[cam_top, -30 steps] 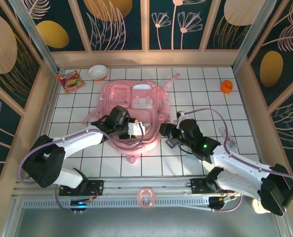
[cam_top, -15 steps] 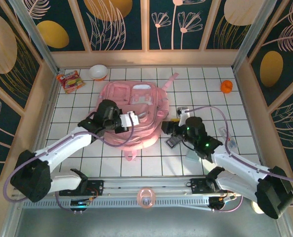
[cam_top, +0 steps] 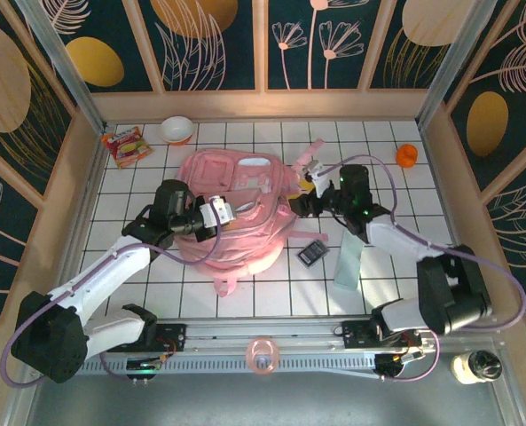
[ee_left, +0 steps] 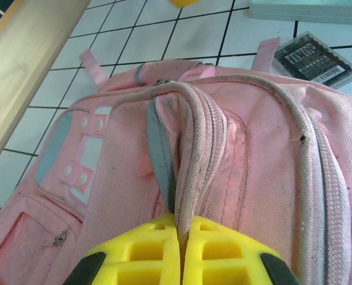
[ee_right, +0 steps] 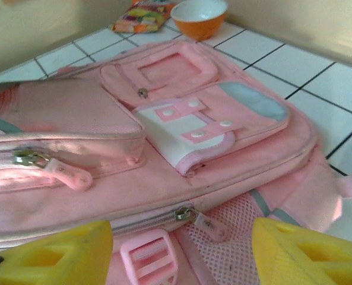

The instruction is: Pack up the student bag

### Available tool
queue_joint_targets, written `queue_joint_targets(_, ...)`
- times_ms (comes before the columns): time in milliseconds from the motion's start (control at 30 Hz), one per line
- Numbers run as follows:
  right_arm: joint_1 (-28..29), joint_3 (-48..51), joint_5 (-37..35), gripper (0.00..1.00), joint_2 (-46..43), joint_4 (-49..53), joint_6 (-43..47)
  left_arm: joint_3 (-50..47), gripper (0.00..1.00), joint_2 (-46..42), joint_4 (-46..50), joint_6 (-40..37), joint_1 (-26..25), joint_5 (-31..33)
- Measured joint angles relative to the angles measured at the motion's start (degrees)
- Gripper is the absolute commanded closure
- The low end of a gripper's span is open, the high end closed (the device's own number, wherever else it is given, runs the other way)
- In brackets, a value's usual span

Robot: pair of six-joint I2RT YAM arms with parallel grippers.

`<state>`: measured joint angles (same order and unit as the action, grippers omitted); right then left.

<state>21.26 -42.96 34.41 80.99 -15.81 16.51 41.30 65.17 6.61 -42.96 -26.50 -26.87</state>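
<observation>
The student bag [cam_top: 245, 191] lies front up in the middle of the tiled table, pink with pale panels. My left gripper [cam_top: 216, 213] is at its near left part. In the left wrist view the yellow fingers [ee_left: 146, 255] are shut on a raised fold of the bag's zip edge [ee_left: 190, 154], and my left gripper [ee_left: 184, 224] pinches it tight. My right gripper [cam_top: 309, 201] hovers at the bag's right side. It stands open [ee_right: 178, 255] over a side zip pull [ee_right: 202, 221] and a pink buckle [ee_right: 149, 258], touching nothing.
A black case [cam_top: 313, 253] and a pale teal book [cam_top: 349, 260] lie right of the bag's near end. An orange-and-white bowl [cam_top: 176, 130] and a snack packet [cam_top: 124, 145] sit at the back left. A small orange object [cam_top: 406, 155] is back right.
My left gripper closed on the bag's fold and drew back to the left, lifting the fabric. The right arm swung away from the black case to the bag's right side, its jaws a little wider.
</observation>
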Motion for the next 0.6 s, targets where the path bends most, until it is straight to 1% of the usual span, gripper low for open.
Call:
queue_joint_targets(133, -0.9, -4.5, 5.8, 0.38, 6.7, 2.8, 4.7, -0.1, 1.0, -0.3, 0.0, 0.2, 0.2, -0.3)
queue_joint_targets(333, -1.0, -11.8, 14.3, 0.39, 14.6, 8.4, 9.9, -0.1, 1.0, -0.5, 0.0, 0.3, 0.4, -1.4)
queue_joint_targets(600, -1.0, -17.0, 22.7, 0.37, 19.8, 15.7, 13.7, -0.1, 1.0, -0.6, 0.0, 0.9, 0.4, -2.8)
